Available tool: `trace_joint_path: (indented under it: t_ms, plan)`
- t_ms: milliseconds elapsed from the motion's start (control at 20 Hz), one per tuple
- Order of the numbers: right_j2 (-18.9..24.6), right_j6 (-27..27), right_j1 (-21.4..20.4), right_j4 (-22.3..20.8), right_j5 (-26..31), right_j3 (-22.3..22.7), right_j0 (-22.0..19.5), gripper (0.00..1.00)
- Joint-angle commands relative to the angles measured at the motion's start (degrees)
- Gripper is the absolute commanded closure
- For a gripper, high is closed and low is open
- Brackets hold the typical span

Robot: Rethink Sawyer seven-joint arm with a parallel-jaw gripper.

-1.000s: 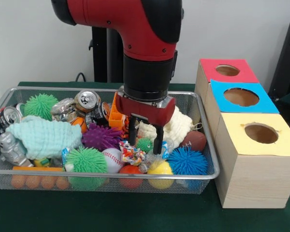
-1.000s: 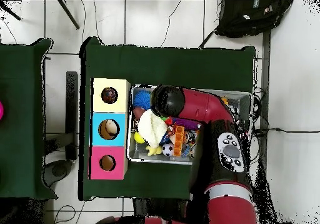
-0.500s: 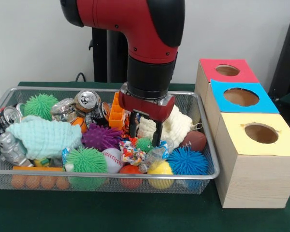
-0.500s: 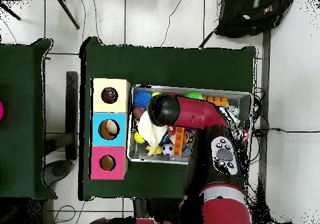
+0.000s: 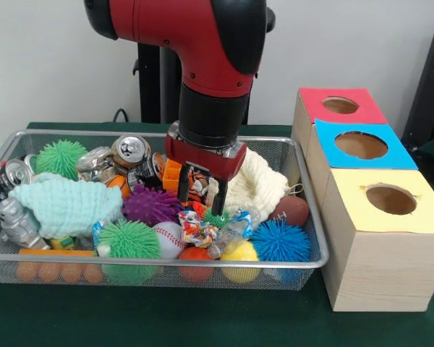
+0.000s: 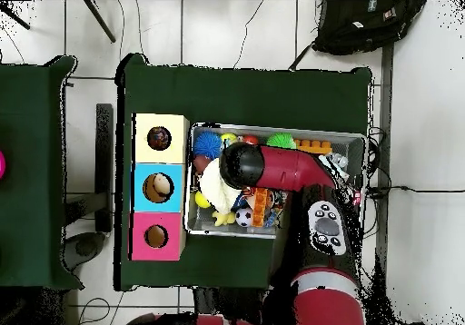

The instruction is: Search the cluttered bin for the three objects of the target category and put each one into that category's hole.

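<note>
The red and black robot arm came down from above into the cluttered bin (image 5: 159, 259), a wide, shallow basket of silver wire mesh with a thick metal rim, standing on the dark green table (image 5: 202, 318). The gripper (image 5: 200, 196) hung over the middle of the pile with its two black fingers (image 5: 184, 189) spread apart, and I could see nothing held between them. Under the fingertips lay a small green spiky ball (image 5: 217, 217), and close beside it a crumpled coloured wrapper (image 5: 197, 229), a purple spiky ball (image 5: 152, 204) and a cream knitted cloth (image 5: 257, 182). The hole (image 5: 390, 199), a round cut-out with a yellow card surround on top of a pale wooden box, stood outside the bin, well apart from the gripper, nearest to the camera in the front view; behind it were the blue-surround hole (image 5: 361, 145) and the red-surround hole (image 5: 340, 105). In the overhead view the arm (image 6: 272, 167) covered the middle of the basket, so the gripper itself was hidden there. In my judgement the step in hand was the search and pick inside the bin, with nothing grasped yet. The next move would call for lowering the open fingers around one object only, probably the small green ball, closing on it without catching the wrapper or the cloth, and lifting it clear of the rim toward the yellow box.
</note>
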Motion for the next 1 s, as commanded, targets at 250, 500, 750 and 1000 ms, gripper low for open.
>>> trace_joint_path:
  t_ms: [250, 500, 750, 1000]
  plan:
    - [0.7, 5.0, 4.1, -1.9, -6.1, 0.3, -1.1, 0.0]
    - [1.8, 6.7, 4.9, -0.7, -10.3, 1.6, -1.4, 0.0]
    - [2.2, 7.5, 5.8, 0.4, -13.0, 1.5, -1.3, 0.0]
    - [2.2, 7.0, 6.4, 1.0, -13.0, 1.3, -1.0, 0.0]
